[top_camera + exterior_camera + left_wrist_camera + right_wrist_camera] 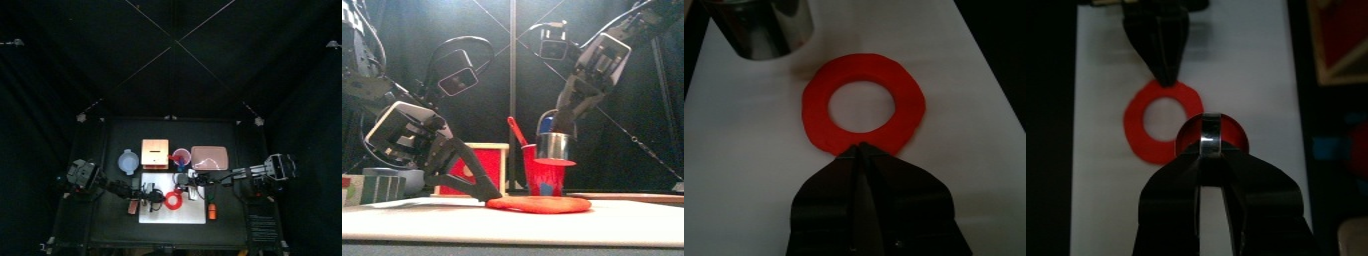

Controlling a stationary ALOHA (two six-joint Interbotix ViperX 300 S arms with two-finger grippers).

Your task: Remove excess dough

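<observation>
Black curtains all round, small black table mid-frame in the top view, w/ a long white mat [170,208] lying at the lower centre of it. On the mat I see the excess dough [863,104]: a flat bright red ring of soft modelling dough w/ a round hole already cut through its middle. In the front view it lies as a low red slab at lower centre [540,204].

Left gripper [862,152] comes in from the frame's left; its black jaws are pinched together to a narrow tip right at the ring's near edge. Looks like they're nipping the dough rim, but I can't confirm a real hold vs. just touching.

Right gripper [1212,138] has jaws clamped on a shiny metal cylinder cutter [551,126], held up above the mat just beside the ring; a bit of red shows inside it in the right wrist view, prob. the cut disc, can't be sure.

Progress, my read: cutting's done, cutter's off the dough. Ring is still flat on the mat, so removal itself isn't done. Left to do: lift the ring clear w/o tearing it and drop it off the mat.

Behind: red plastic cup [551,176], wooden box [480,166].
</observation>
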